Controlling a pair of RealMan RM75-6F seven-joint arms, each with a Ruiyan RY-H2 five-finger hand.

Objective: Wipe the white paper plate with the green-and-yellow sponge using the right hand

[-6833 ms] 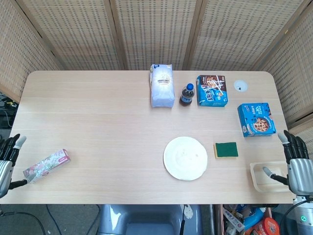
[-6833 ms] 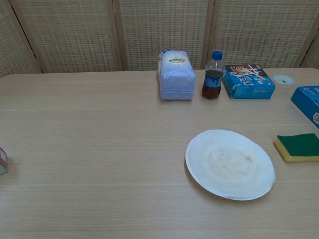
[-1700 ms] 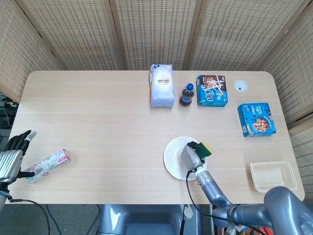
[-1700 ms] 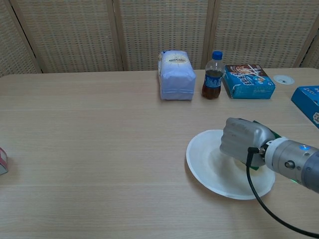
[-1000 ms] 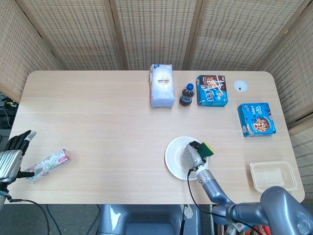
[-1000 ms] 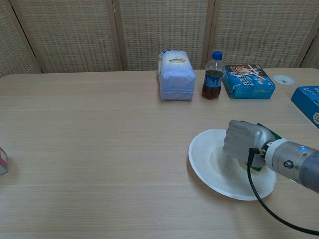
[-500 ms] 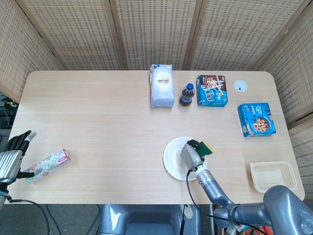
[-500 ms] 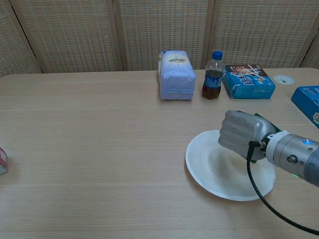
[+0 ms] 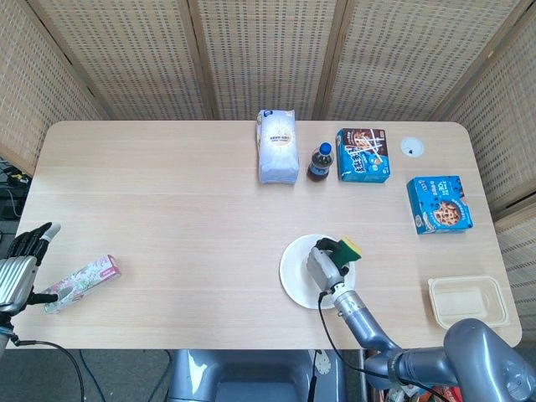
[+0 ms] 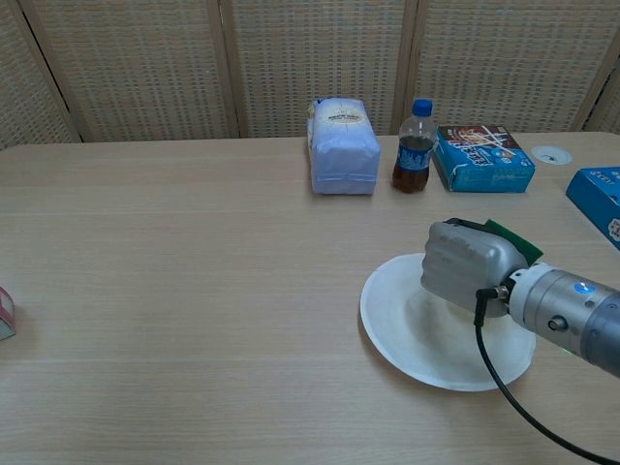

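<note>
One right hand point(image 9: 322, 265) grasps the green-and-yellow sponge point(image 9: 346, 248) over the white paper plate point(image 9: 295, 273), toward its 1 o'clock rim; the left hand point(image 9: 17, 266) rests released at the table's point(image 9: 167, 209) 8 o'clock edge.

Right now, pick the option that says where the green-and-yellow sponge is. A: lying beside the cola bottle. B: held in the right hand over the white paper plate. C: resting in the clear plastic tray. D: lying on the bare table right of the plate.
B: the right hand grips the sponge over the white paper plate.
</note>
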